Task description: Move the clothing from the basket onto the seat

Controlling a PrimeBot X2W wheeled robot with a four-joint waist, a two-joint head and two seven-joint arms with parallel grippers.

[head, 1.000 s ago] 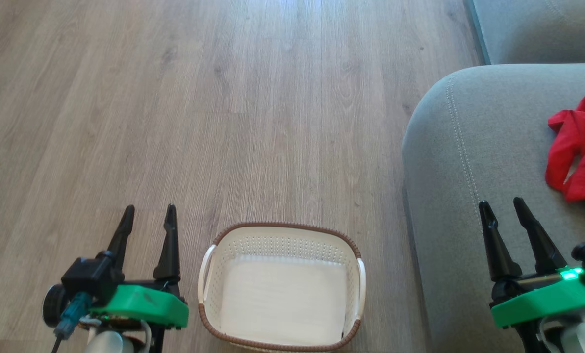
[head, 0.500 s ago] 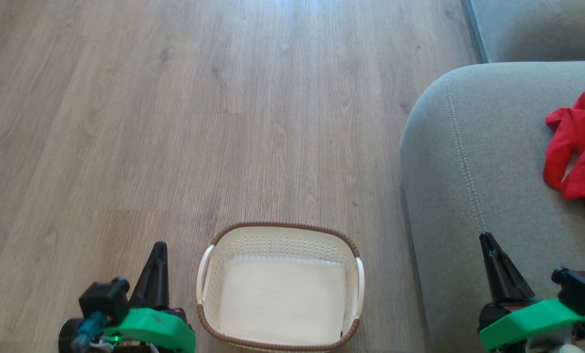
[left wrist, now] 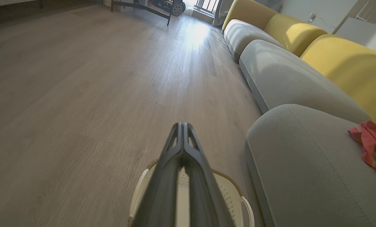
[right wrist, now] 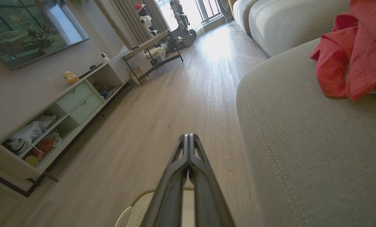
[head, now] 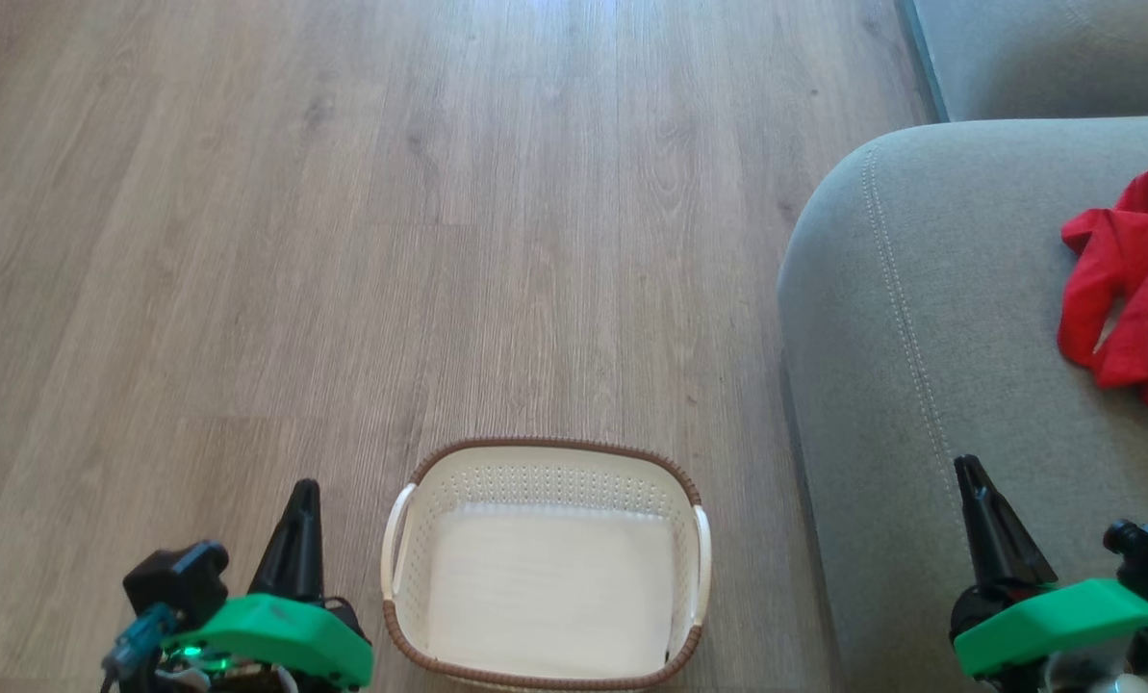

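one heap of red clothing (head: 1136, 269) lies on the grey-green seat (head: 920, 337), well apart from the empty white basket (head: 545, 476) on the wood floor (head: 343, 241), with left jaws beside the basket and right jaws over the seat, both closed.

Wood-grain plank floor (head: 343, 241), pale brown. Standing on it: one white perforated basket (head: 554, 444) with a brown woven rim, upright, near the rounded corner of the seat (head: 920, 308) but apart from it. The seat, a grey-green cushion with a stitched seam, rises from the same floor on the right. On its top, well back from the seam, lies crumpled red clothing (head: 1117, 269), with a scrap of white at the lower edge
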